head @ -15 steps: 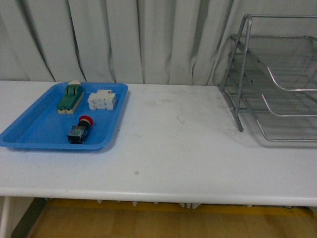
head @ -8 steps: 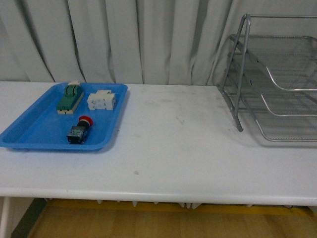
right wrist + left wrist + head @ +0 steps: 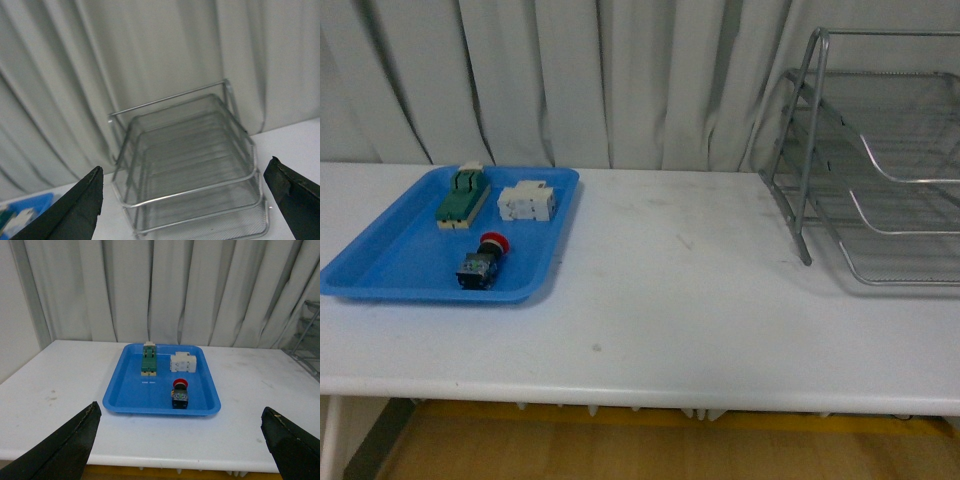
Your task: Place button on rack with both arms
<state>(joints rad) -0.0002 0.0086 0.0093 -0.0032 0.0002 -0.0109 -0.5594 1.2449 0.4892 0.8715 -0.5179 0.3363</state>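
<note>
White curtains (image 3: 570, 80) hang behind the table (image 3: 670, 300). The button (image 3: 482, 262) lies in the blue tray (image 3: 380, 270), well apart from the rack (image 3: 880, 180). Your left tool (image 3: 180, 407) and right tool (image 3: 185, 164) stand wide open. The button looks light and rigid; grip its boxy body, not the round cap.

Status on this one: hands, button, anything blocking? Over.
Left hand open, facing tray. Right hand open, facing rack. Button lying in tray, untouched. Nothing seen blocking.
</note>
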